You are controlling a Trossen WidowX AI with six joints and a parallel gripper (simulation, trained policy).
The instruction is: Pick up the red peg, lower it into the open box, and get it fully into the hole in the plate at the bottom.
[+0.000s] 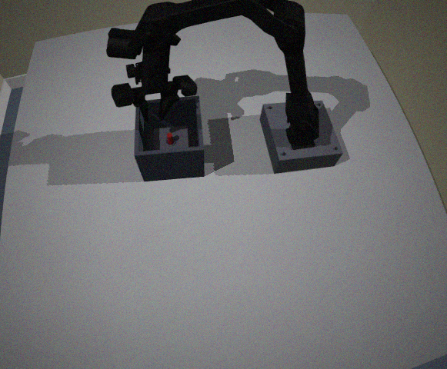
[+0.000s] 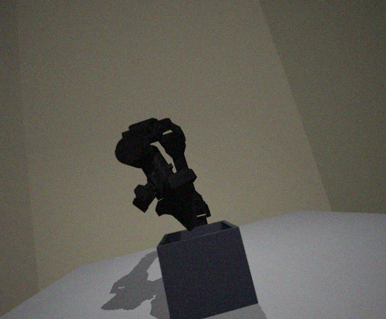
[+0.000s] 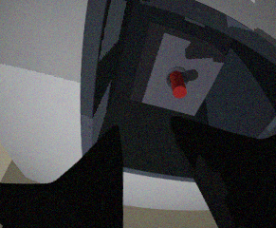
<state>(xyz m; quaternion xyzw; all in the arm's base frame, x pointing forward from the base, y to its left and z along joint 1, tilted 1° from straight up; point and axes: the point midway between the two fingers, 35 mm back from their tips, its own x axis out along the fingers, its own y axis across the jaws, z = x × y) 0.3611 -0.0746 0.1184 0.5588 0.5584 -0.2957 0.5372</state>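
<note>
The red peg (image 1: 169, 137) (image 3: 177, 85) stands about upright in the hole of the plate (image 1: 164, 141) (image 3: 163, 90) at the bottom of the open box (image 1: 171, 164) (image 2: 208, 274) (image 3: 87, 81). Its upper part shows above the plate; how deep it sits cannot be told. My gripper (image 1: 154, 119) (image 3: 145, 127) is open, with nothing between the fingers. The fingertips are above and apart from the peg, toward the back left of the box in the top view. In the exterior view the front wall hides the peg and plate.
The box walls stand around the plate and peg. The arm's grey base block (image 1: 307, 155) is to the right of the box in the top view, with the arm arching over from it. Arm shadows lie across the white table (image 1: 231, 257).
</note>
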